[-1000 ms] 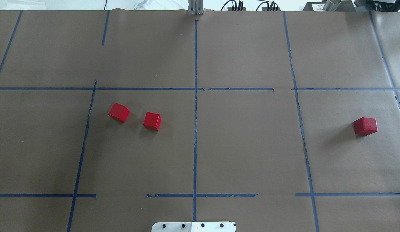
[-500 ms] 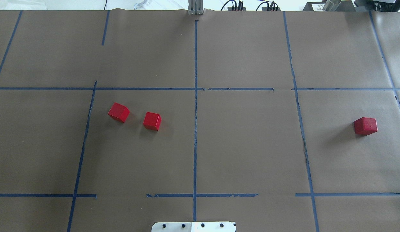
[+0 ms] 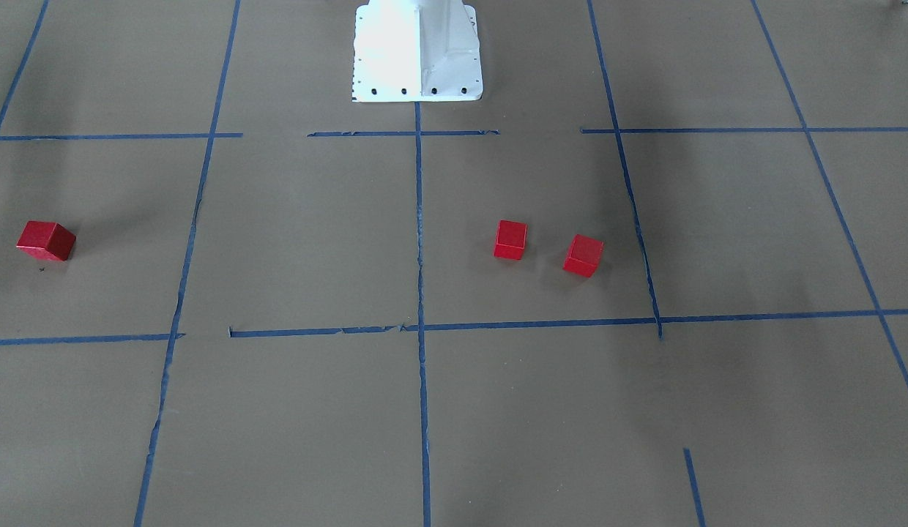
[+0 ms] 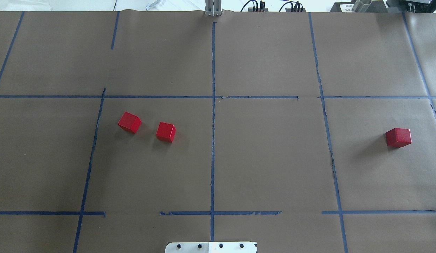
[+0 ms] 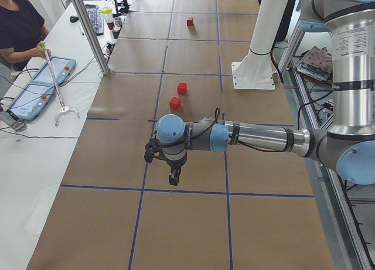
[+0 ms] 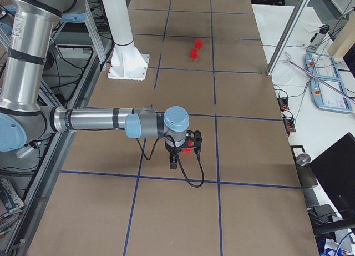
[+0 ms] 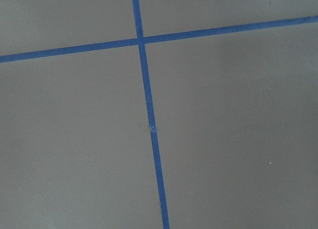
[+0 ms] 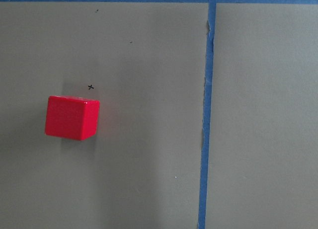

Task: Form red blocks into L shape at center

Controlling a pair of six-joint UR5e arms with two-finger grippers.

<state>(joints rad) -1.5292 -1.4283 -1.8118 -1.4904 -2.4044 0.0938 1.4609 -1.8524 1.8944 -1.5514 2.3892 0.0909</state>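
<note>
Apparently unmoved — 3 red blocks [image 4: 166,132] scattered.

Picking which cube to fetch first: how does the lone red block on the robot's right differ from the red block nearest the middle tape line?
The lone block lies outside the center cell, beyond its right tape line; the near-line block lies inside it, in the left half. The lone block has no neighbour; the near-line block sits close to a third block, not touching. Both are small red cubes flat on the paper, neither held.
</note>
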